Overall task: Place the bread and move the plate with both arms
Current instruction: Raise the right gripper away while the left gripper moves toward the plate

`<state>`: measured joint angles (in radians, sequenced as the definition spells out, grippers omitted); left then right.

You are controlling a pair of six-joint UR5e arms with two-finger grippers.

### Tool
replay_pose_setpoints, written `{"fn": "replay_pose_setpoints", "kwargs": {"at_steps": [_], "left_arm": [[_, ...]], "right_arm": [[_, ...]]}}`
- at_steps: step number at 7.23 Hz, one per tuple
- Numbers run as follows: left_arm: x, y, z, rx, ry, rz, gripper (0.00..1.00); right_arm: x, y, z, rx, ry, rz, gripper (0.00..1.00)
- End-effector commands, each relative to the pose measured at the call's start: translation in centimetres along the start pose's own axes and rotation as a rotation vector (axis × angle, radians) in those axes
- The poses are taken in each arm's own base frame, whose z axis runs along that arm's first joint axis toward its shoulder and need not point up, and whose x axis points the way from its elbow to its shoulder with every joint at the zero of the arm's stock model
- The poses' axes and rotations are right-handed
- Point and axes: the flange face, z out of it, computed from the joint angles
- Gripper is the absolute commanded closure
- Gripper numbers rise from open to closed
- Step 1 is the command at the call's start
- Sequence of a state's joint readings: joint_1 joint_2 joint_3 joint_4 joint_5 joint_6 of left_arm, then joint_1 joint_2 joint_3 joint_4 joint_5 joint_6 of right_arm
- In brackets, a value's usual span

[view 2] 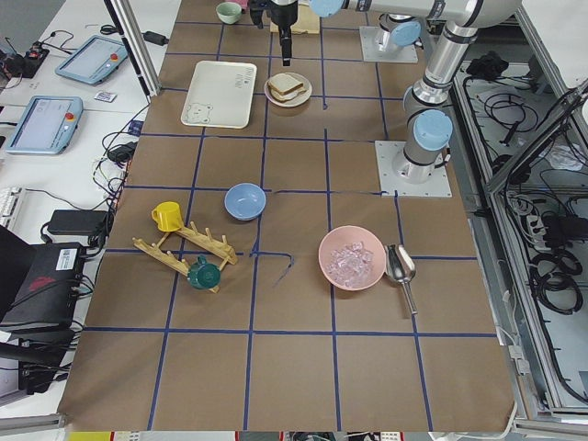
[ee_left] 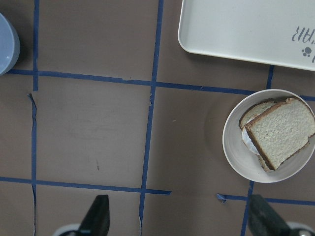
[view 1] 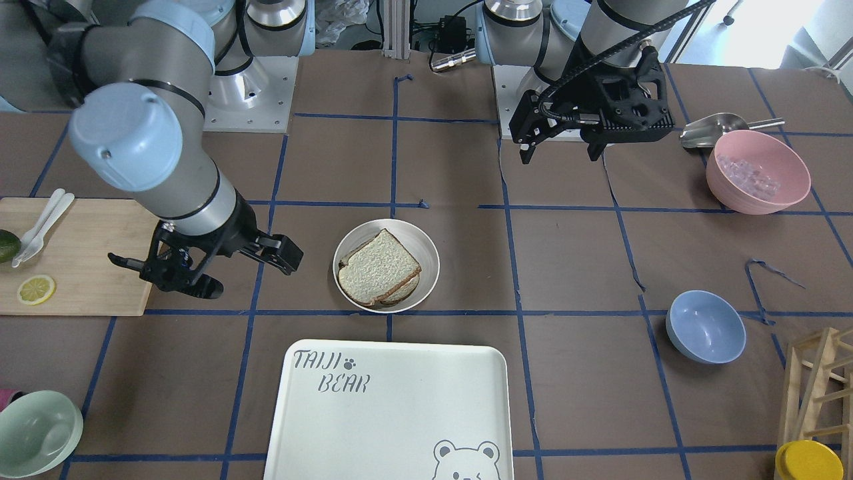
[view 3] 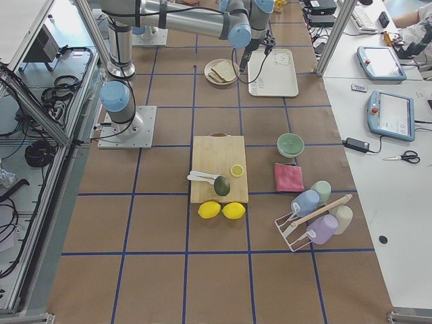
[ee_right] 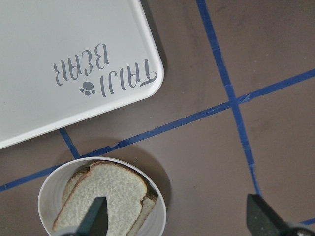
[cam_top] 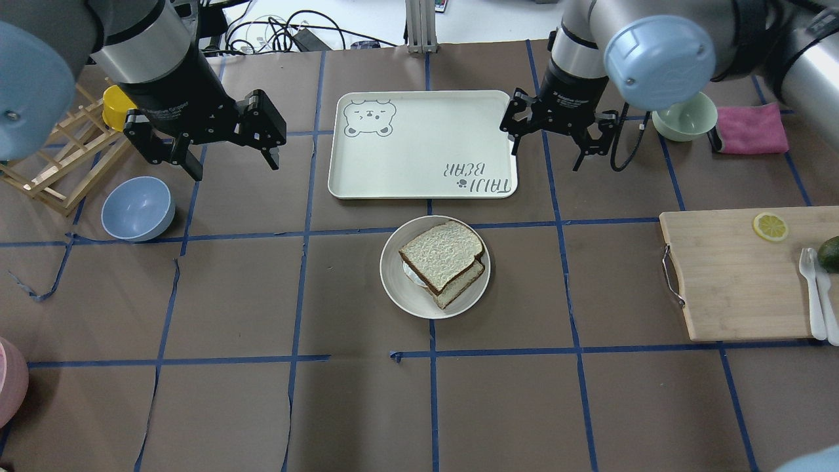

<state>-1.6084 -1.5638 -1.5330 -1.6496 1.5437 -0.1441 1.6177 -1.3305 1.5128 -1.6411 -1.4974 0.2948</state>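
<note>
From the operators' side, the tray (view 1: 400,413) lies closest, with its bear print toward me. Just beyond it, apart from its edge, sits the plate (view 1: 422,248) on the brown table. The bread (view 1: 380,267) lies on the plate, on top of a second slice and slightly askew of it. A bit of white peeks out between the two. So I'd say the placing is done and the plate move is the step in hand.

Neither arm holds anything. The right gripper (cam_top: 547,156) hangs above the table with its jaws spread wide. It is off to one side of the plate, over the corner of the tray. Its wrist camera catches the plate only at the lower edge. The left gripper (view 1: 560,153) is farther back toward the robot's base. It is also wide open and well apart from the plate.

To my eye, the next move calls for both grippers to close in on opposite sides of the plate and come down to its rim. Each would pinch that shallow edge. They would then lift and carry together, kept level, or the loose top slice may slide off. The tray looks the likely place to set it down, though the task doesn't say so.
</note>
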Motion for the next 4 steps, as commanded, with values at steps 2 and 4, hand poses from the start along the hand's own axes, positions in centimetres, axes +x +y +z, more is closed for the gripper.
{"fn": "replay_pose_setpoints", "kwargs": {"at_steps": [2, 4], "left_arm": [[-0.1, -1.2, 3.8, -0.129, -0.022, -0.015, 0.0], [0.2, -3.0, 7.7, -0.188, -0.024, -0.032, 0.0]], "right_arm": [[2.5, 3.7, -4.7, -0.034, 0.047, -0.246, 0.0], [2.7, 4.0, -6.1, -0.042, 0.069, -0.243, 0.0]]}}
